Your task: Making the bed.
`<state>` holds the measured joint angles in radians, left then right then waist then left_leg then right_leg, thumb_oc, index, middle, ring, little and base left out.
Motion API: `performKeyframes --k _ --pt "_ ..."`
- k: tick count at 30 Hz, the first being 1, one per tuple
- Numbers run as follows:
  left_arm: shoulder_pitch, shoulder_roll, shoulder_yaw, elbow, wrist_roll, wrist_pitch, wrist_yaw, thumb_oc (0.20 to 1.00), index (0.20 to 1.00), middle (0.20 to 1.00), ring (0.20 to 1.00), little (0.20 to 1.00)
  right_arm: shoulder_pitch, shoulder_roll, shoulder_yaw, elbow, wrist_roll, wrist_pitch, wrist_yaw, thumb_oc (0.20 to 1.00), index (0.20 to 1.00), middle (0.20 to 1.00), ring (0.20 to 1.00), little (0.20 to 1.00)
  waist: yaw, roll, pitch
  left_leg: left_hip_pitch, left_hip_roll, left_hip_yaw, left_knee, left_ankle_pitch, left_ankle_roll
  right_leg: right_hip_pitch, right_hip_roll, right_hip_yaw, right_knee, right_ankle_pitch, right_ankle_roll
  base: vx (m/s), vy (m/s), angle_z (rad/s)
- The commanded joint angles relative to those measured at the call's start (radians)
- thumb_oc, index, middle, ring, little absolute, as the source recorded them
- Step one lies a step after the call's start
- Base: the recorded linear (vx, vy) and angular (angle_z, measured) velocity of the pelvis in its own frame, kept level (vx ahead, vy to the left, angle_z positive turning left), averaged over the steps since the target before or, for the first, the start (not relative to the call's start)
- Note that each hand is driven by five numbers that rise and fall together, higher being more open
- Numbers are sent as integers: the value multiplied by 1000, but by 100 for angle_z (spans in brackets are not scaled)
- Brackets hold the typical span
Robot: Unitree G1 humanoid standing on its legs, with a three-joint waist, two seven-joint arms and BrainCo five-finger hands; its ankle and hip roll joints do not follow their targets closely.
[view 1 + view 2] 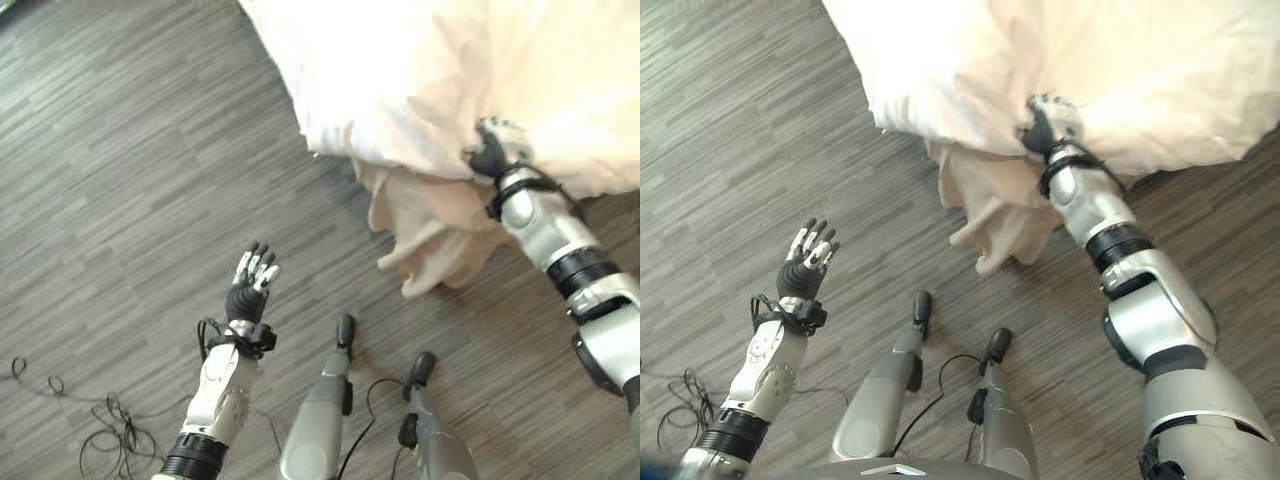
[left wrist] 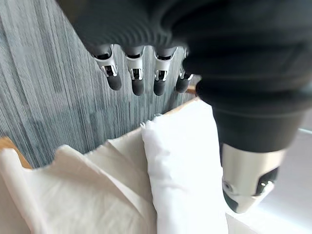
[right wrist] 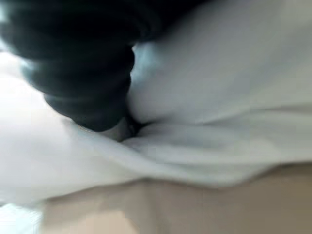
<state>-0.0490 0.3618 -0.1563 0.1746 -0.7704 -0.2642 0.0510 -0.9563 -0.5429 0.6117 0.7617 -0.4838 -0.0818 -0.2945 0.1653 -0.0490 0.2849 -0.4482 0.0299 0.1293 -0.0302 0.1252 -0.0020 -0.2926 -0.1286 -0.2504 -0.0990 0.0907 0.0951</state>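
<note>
A white duvet [image 1: 450, 70] is heaped at the far right, over a grey wooden floor [image 1: 110, 150].

The right hand [image 1: 490, 148] is pushed into the near edge of the duvet; its fingers are closing on the cloth. A cream sheet [image 1: 425, 235] is seen hanging below the duvet down to the floor. The left hand [image 1: 250, 280] is held up over the bare floor, well apart from the bed, with fingers straight and spread, and nothing is held in it.
</note>
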Motion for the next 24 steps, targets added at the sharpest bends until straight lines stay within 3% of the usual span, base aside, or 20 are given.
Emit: performKeyframes --k 1,2,7,13,14,15,20,22,24 --pt "-37 -5 -9 -17 26 -63 4 1000 1000 1000 1000 1000 294 183 326 199 -208 -32 234 200 200 200 200 200 29 42 82 5 2 -76 -34 19 -53 3 -29 6 12 11 63 0 0 0" --pt "-36 -6 -17 -14 24 -67 2 1000 1000 1000 1000 1000 359 228 355 258 -283 -28 246 200 200 200 200 200 26 45 79 20 2 -77 -35 11 -54 17 -28 5 12 3 62 0 0 0" --pt "-29 -1 -9 -4 24 -75 -1 1000 1000 1000 1000 1000 495 289 356 369 -364 -18 244 200 200 200 200 200 8 52 58 43 2 -74 -38 14 -52 32 -27 9 12 2 60 -19 3 0" --pt "-11 1 14 4 18 -79 -10 1000 1000 1000 1000 1000 563 274 283 408 -317 -4 223 200 200 200 200 200 -8 54 38 76 6 -67 -42 8 -50 51 -27 12 12 0 57 -15 14 5" --pt "0 -2 17 4 11 -74 -18 1000 1000 1000 1000 1000 596 272 212 447 -250 14 215 200 200 200 200 200 -17 57 24 98 5 -64 -43 4 -47 66 -27 15 12 -3 54 0 0 0" --pt "9 -4 21 6 8 -66 -26 1000 1000 1000 1000 1000 611 279 162 478 -182 23 222 1000 1000 1000 1000 1000 -22 60 14 112 7 -59 -43 1 -44 77 -28 15 12 -3 52 0 0 0" --pt "34 -1 35 11 4 -53 -50 1000 1000 1000 1000 1000 644 253 26 506 15 13 216 1000 1000 1000 1000 1000 -35 58 -17 152 10 -52 -44 -11 -39 103 -28 18 12 -10 51 24 3 -1" --pt "61 3 67 23 -6 -44 -74 1000 1000 1000 1000 1000 716 200 -74 488 160 -19 251 1000 1000 1000 1000 1000 -55 41 -45 190 13 -43 -46 -20 -35 132 -24 22 12 -17 50 90 -10 -1" --pt "71 7 79 23 -9 -43 -81 1000 1000 1000 1000 1000 745 177 -109 487 206 -26 272 1000 1000 1000 1000 1000 -63 34 -56 202 13 -40 -47 -23 -34 142 -24 23 12 -18 50 78 -28 -3"
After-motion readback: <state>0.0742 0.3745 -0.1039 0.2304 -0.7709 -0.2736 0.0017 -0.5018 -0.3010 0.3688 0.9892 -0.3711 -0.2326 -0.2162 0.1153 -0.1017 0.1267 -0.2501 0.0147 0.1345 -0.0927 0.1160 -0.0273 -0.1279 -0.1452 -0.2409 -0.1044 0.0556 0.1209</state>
